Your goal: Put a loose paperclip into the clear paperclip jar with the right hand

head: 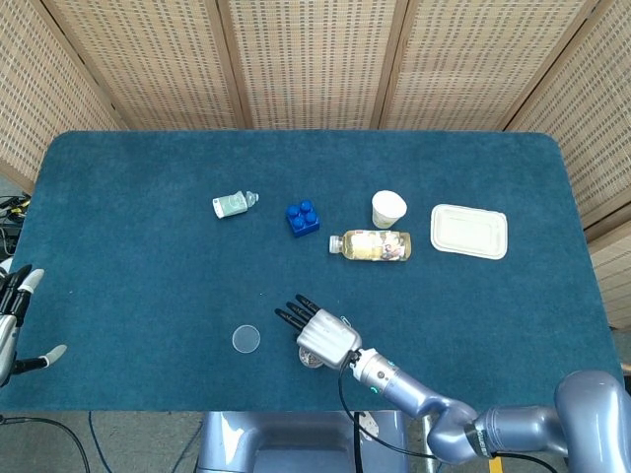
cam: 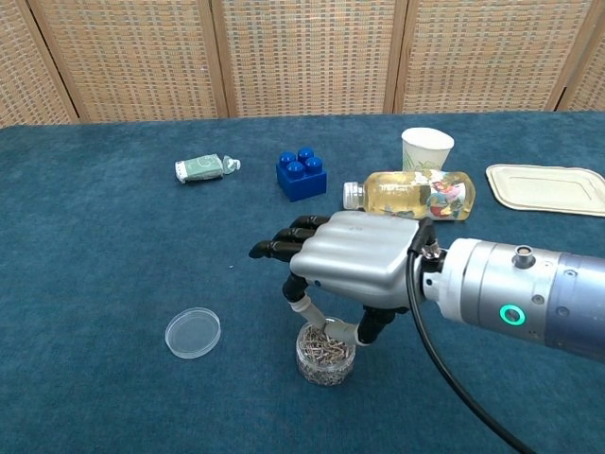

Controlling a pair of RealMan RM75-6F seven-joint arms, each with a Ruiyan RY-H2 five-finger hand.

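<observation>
The clear paperclip jar (cam: 326, 353), full of silver clips, stands open near the table's front edge; in the head view only a sliver of the jar (head: 311, 359) shows under my hand. My right hand (cam: 354, 267) hovers just above it, palm down. Its thumb and one finger meet over the jar's mouth, pinching what looks like a thin silver paperclip (cam: 335, 327). The other fingers stretch out to the left. In the head view my right hand (head: 320, 334) covers most of the jar, and another loose paperclip (head: 345, 320) lies beside it. My left hand (head: 14, 317) hangs off the left edge, fingers apart.
The jar's round clear lid (cam: 193, 332) lies left of the jar. Farther back are a small green tube (cam: 203, 168), a blue brick (cam: 302, 173), a lying juice bottle (cam: 411, 195), a paper cup (cam: 426, 148) and a white tray (cam: 546, 189).
</observation>
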